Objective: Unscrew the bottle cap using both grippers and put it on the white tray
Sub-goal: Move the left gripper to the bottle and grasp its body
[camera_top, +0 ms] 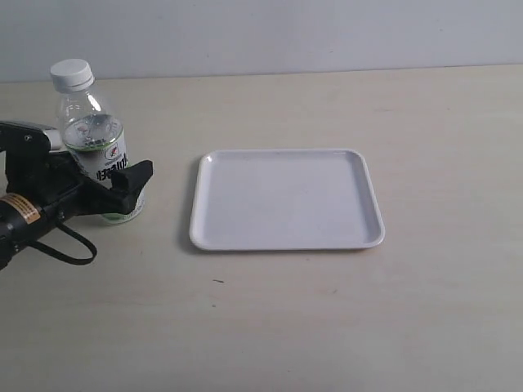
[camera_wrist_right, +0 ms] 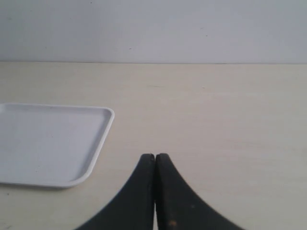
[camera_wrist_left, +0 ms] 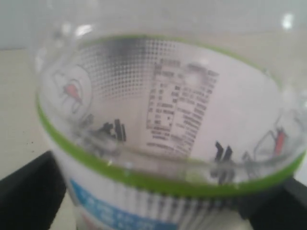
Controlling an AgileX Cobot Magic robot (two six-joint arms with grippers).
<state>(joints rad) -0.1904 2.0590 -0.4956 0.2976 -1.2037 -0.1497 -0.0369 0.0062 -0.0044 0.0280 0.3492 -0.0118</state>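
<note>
Two left fingers [camera_top: 131, 178] stand spread on either side of the bottle [camera_top: 96, 151], low on its label, probably to steady it upright on the table [camera_top: 409, 327] for unscrewing; I cannot tell whether they press it. Its cap [camera_top: 72, 74] is on. That arm reaches in level. The right fingers [camera_wrist_right: 144, 191], pressed together, hang beside the tray [camera_wrist_right: 48, 143].

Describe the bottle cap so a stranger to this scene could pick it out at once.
Start from the white tray lying flat in the middle of the exterior view. To its left stands a clear bottle with a white-and-green label. The bottle cap is the small, round, ribbed white piece topping its neck, raised well above the flat tray.
</note>
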